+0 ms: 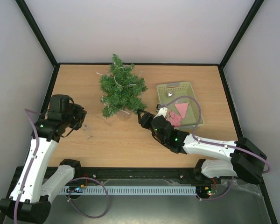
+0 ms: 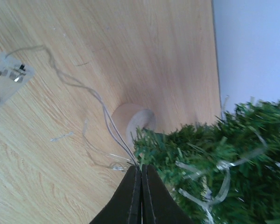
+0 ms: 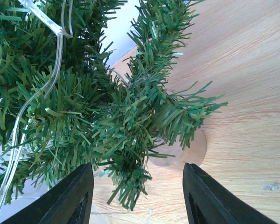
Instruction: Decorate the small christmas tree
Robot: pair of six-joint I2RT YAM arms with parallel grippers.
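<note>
**A:** Top view?
**B:** small christmas tree (image 1: pixel 122 88) back-centre on table (image 1: pixel 112 144). Pale green basket (image 1: pixel 159 98) is near its right and holds pink pieces (image 1: pixel 181 109) plus one small pale item (image 1: pixel 169 94). Right gripper (image 1: pixel 142 115) at the tree's foot, left gripper (image 1: pixel 82 115) off to its left.
**A:** Left wrist?
**B:** Jaws clenched on thin wire (image 2: pixel 107 116) running to a clear battery box (image 2: pixel 7 80). Tree just beside, wooden base (image 2: pixel 130 119) showing.
**A:** Right wrist?
**B:** Jaws released, a branch between them, nothing grasped.
</note>
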